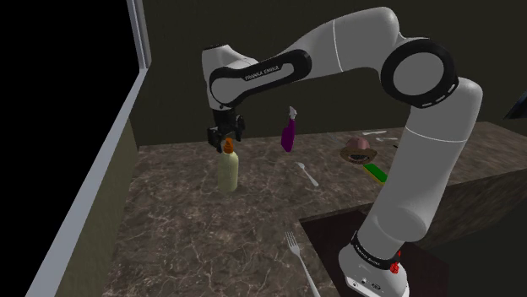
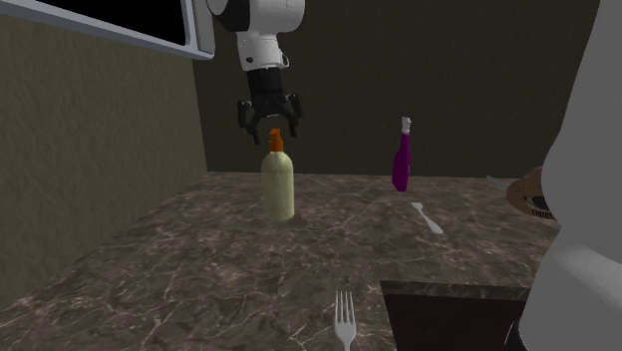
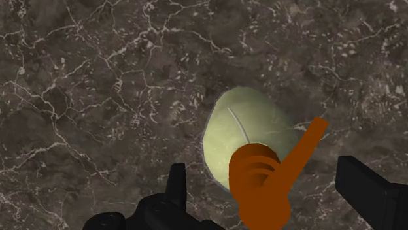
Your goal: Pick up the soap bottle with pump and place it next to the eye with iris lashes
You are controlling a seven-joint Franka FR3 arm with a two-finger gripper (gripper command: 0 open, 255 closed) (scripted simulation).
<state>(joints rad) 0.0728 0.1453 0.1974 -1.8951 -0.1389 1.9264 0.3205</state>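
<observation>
Looking along the hand, we saw the gripper [image 3: 269, 189] spread wide. Its two black fingers [image 3: 176, 186] stood on either side of the orange pump [image 3: 261, 186] and touched neither side, so it grasped nothing. The soap bottle [image 3: 235, 131] stood upright on the dark marbled countertop [image 3: 98, 98], directly beneath the hand.

From the shoulder view the gripper [image 1: 226, 139] sat at the level of the pump [image 1: 228, 146], with the pale yellow-green soap bottle [image 1: 228, 171] below it. Towards that view's right came a purple spray bottle [image 1: 288, 133], then a spoon [image 1: 306, 175]. Well apart from the soap bottle lay the eye [image 1: 358, 152], a round brown-rimmed thing too small for us to make out. A fork [image 1: 297, 253] lay near the counter's front edge.

In the second exterior view the gripper [image 2: 270, 127] straddled the pump [image 2: 276, 140].
</observation>
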